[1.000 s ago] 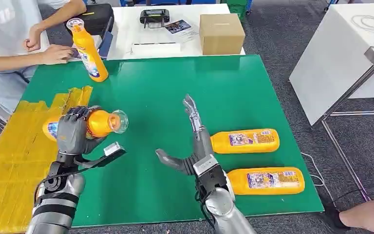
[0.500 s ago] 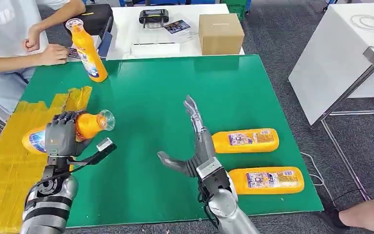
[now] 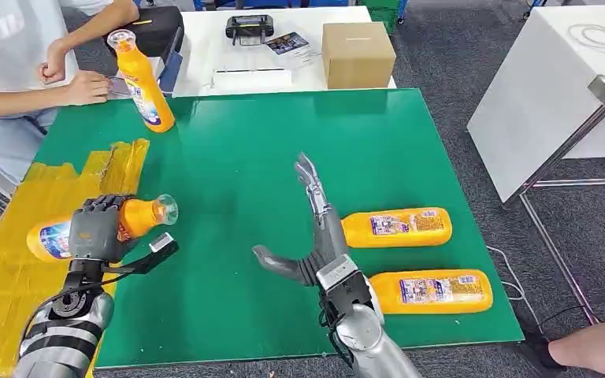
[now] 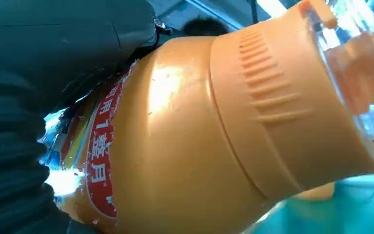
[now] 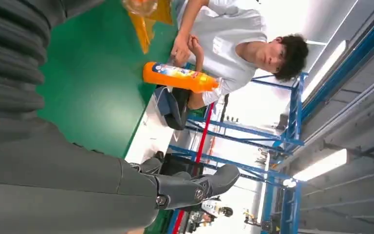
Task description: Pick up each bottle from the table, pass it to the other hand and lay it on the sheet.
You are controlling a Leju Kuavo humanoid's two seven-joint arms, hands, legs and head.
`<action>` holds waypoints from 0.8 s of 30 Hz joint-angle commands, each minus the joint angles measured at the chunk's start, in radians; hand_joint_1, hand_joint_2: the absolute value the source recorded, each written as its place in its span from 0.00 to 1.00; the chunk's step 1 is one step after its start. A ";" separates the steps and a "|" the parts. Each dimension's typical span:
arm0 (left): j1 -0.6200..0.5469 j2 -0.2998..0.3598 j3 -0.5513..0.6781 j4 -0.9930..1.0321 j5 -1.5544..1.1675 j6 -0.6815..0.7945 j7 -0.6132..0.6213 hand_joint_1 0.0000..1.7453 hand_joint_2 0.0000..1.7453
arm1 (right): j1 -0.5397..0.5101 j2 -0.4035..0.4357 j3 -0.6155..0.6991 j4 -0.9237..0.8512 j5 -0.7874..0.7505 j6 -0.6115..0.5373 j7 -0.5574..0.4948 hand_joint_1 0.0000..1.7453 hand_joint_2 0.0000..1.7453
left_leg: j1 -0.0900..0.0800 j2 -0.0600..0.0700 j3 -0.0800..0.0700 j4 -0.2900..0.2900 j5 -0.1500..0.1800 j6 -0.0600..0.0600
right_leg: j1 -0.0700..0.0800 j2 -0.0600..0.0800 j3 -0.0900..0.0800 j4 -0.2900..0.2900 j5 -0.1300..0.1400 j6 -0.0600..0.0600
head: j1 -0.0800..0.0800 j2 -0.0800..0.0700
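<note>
Head view shows the left robot hand [image 3: 94, 229] grasping an orange bottle [image 3: 135, 216] around its middle, the long axis lying nearly level over the edge of the yellow sheet [image 3: 16, 260], clear cap toward the right robot hand [image 3: 309, 236] and base out past the left robot hand's far side. The right robot hand is released, fingers spread and empty, above the green surface [image 3: 236, 157]. Just beside it on its outer side lie two more bottles [image 3: 398, 227] on their sides, caps hidden behind it.
</note>
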 commanded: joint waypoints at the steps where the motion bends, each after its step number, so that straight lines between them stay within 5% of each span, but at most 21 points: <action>1: -0.089 0.068 -0.086 0.239 -0.012 0.001 0.029 1.00 1.00 | -0.052 -0.028 0.021 0.059 -0.006 0.000 0.000 0.00 1.00 | 0.001 -0.001 0.004 -0.001 -0.001 0.000 | 0.001 -0.001 0.005 -0.001 -0.001 -0.001 | 0.000 0.000; 14: -0.079 0.149 -0.169 0.347 -0.011 0.001 0.020 1.00 1.00 | -0.050 -0.043 0.027 0.080 -0.034 -0.015 -0.004 0.00 1.00 | 0.000 0.001 0.002 -0.001 -0.001 0.000 | 0.001 0.000 0.003 -0.001 0.000 -0.001 | 0.000 0.000; 15: -0.072 0.152 -0.166 0.337 -0.011 0.001 0.019 0.01 1.00 | -0.049 -0.042 0.024 0.081 -0.032 -0.014 -0.005 0.00 1.00 | 0.001 0.001 0.005 -0.001 -0.002 0.000 | 0.001 0.001 0.005 -0.001 -0.001 -0.001 | 0.000 0.000; 24: -0.056 0.148 -0.160 0.314 -0.012 0.001 0.002 0.00 1.00 | -0.051 -0.040 0.019 0.084 -0.028 -0.010 -0.006 0.00 1.00 | 0.001 0.001 0.003 -0.001 -0.001 0.000 | 0.001 0.001 0.004 -0.001 -0.001 -0.001 | 0.000 0.000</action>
